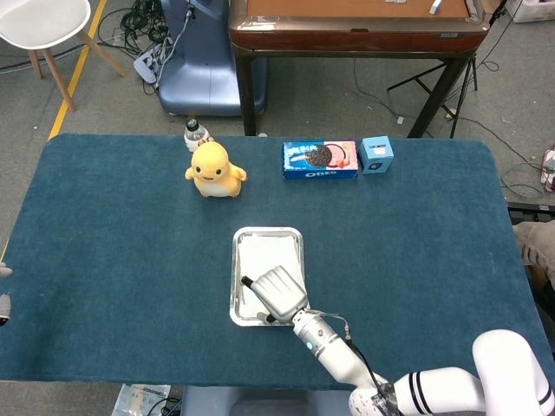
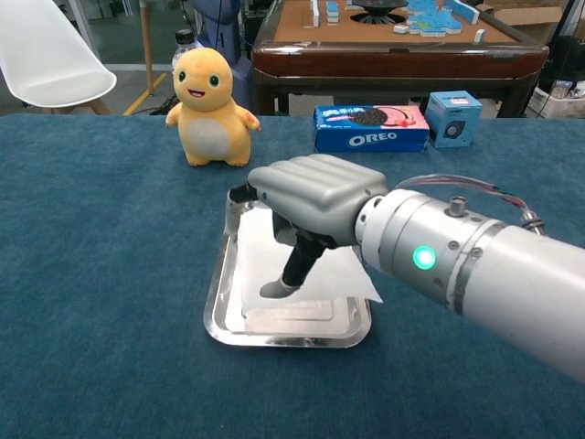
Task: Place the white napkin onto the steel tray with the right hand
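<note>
The steel tray (image 1: 232, 299) (image 2: 214, 302) lies at the front middle of the blue table. Spread flat in it is the white napkin (image 1: 269, 250) (image 2: 254, 270), one corner hanging over the tray's right rim. My right hand (image 1: 277, 291) (image 2: 311, 190) hovers over the near half of the tray, fingers apart, thumb pointing down above the napkin and gripping nothing. Only pale slivers at the left edge of the head view may be my left hand (image 1: 3, 305); how it stands is unreadable.
A yellow plush toy (image 1: 214, 169) (image 2: 208, 105) stands behind the tray to the left, with a bottle (image 1: 195, 132) behind it. An Oreo box (image 1: 320, 159) (image 2: 370, 128) and a small blue box (image 1: 376, 154) (image 2: 453, 117) sit at the far edge.
</note>
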`<act>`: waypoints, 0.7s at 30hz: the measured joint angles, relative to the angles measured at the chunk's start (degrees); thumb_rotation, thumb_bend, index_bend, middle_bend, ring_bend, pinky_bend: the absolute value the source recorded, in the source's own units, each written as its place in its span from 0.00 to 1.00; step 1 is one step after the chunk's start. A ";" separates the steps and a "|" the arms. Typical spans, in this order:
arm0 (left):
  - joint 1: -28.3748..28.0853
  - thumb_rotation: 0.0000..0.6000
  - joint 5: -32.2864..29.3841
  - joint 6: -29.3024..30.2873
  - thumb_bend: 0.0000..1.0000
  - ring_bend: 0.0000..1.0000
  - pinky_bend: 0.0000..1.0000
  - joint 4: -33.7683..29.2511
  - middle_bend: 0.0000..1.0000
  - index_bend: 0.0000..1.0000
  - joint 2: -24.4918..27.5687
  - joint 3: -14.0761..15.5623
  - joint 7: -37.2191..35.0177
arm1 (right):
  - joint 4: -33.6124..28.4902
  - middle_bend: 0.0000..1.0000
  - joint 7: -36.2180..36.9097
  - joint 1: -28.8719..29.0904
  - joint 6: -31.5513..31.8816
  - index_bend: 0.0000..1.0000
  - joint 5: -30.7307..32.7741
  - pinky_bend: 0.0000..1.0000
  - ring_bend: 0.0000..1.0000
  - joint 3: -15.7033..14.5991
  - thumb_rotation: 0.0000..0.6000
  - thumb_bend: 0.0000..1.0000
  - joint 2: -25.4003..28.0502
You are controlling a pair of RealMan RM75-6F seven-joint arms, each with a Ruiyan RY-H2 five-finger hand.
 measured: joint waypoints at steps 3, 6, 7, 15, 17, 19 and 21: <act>-0.02 1.00 0.01 -0.03 0.48 0.22 0.36 -0.03 0.28 0.34 -0.01 0.03 0.10 | -0.87 1.00 0.19 0.27 -0.15 0.31 0.63 1.00 1.00 -0.47 1.00 0.00 0.30; -0.02 1.00 -0.01 -0.06 0.48 0.22 0.36 -0.03 0.28 0.34 -0.01 0.02 0.04 | -1.89 1.00 0.47 0.52 -0.32 0.31 1.04 1.00 1.00 -1.01 1.00 0.00 0.68; -0.02 1.00 -0.03 -0.05 0.48 0.22 0.36 -0.02 0.28 0.34 0.00 0.01 0.01 | -2.19 1.00 0.54 0.58 -0.29 0.31 1.01 1.00 1.00 -1.20 1.00 0.00 0.80; 0.09 1.00 0.17 0.21 0.48 0.22 0.36 -0.09 0.28 0.34 0.11 0.03 -0.23 | -4.88 1.00 1.42 0.14 1.86 0.31 -1.53 1.00 0.99 -2.62 1.00 0.00 2.71; 0.10 1.00 0.20 0.21 0.48 0.22 0.36 -0.11 0.28 0.34 0.12 0.05 -0.23 | -5.42 1.00 1.43 -0.30 3.18 0.31 -3.13 1.00 0.97 -3.04 1.00 0.00 3.46; 0.08 1.00 0.19 0.19 0.48 0.22 0.36 -0.11 0.28 0.34 0.10 0.05 -0.16 | -6.00 1.00 1.30 -0.84 4.66 0.31 -4.71 1.00 0.93 -3.50 1.00 0.00 4.34; 0.07 1.00 0.20 0.18 0.48 0.22 0.36 -0.13 0.28 0.34 0.08 0.07 -0.04 | -6.91 0.97 0.61 -1.56 6.60 0.32 -6.33 1.00 0.87 -4.11 1.00 0.00 5.82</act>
